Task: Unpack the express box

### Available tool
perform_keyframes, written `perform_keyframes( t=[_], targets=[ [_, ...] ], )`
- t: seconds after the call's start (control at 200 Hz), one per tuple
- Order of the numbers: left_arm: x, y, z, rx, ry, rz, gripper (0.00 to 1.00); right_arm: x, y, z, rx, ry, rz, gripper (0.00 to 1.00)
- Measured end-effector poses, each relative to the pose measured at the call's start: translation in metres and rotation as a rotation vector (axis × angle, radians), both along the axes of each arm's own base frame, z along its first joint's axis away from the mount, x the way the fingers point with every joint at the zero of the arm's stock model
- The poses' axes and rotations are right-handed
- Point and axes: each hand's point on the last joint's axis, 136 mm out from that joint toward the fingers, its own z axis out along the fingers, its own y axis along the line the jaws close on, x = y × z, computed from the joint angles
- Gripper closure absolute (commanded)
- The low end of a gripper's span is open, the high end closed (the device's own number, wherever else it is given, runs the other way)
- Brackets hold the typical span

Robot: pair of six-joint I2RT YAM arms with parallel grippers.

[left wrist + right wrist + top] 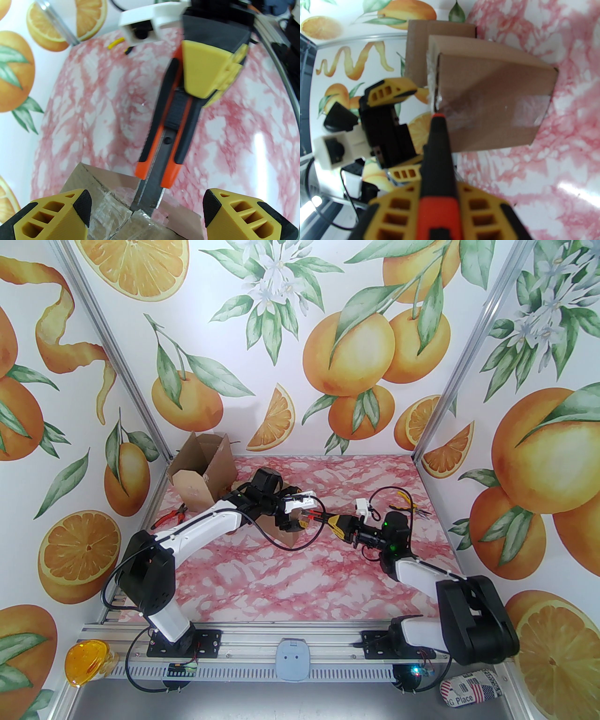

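The express box (pixel 287 535) is a small brown carton sealed with clear tape, lying mid-table. My left gripper (pixel 300 520) hovers just above it, open; in the left wrist view its fingertips (pixel 80 201) straddle the taped top (pixel 112 211) without touching it. My right gripper (pixel 340 525) is shut on an orange-and-black utility knife (pixel 316 516) that points left. The bare blade (pixel 146 199) rests on the tape seam. In the right wrist view the knife (pixel 438 150) reaches the box's (pixel 494 100) taped edge, with the left gripper's fingers (pixel 389 92) beside it.
A larger opened cardboard box (pixel 201 469) stands at the back left corner. Red pliers (pixel 171 516) lie in front of it near the left edge. Yellow-handled pliers (pixel 408 507) lie at the back right. The pink marble tabletop (pixel 300 582) stretches toward the arm bases.
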Motion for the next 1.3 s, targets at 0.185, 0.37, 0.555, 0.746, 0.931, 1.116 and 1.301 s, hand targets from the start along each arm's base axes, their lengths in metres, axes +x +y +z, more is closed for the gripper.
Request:
perform_keyframes(
  t=[0.185,0.37,0.555,0.746,0.931,1.116,1.301],
  targets=[
    [-0.011,0.019,0.003,0.107,-0.040,-0.094,0.06,0.008,0.000,0.003,-0.034,-0.014,0.005,1.00],
    [-0.018,0.038,-0.005,0.221,-0.102,-0.150,0.08,0.009,0.000,0.005,-0.069,-0.023,0.014,1.00],
    [-0.004,0.043,-0.015,0.275,-0.155,-0.146,0.12,0.011,0.000,0.006,-0.079,-0.032,0.018,1.00],
    [0.017,0.039,-0.032,0.290,-0.161,-0.130,0.19,0.016,0.001,0.004,-0.072,-0.031,0.019,1.00],
    [0.029,0.036,-0.030,0.271,-0.143,-0.104,0.26,0.024,0.004,0.005,-0.069,-0.041,-0.034,1.00],
    [0.034,0.036,-0.032,0.267,-0.121,-0.084,0.27,0.021,0.011,0.001,-0.057,-0.041,-0.088,1.00],
    [0.044,0.036,-0.032,0.260,-0.101,-0.042,0.26,0.024,0.017,-0.004,0.019,-0.005,-0.141,1.00]
  ],
)
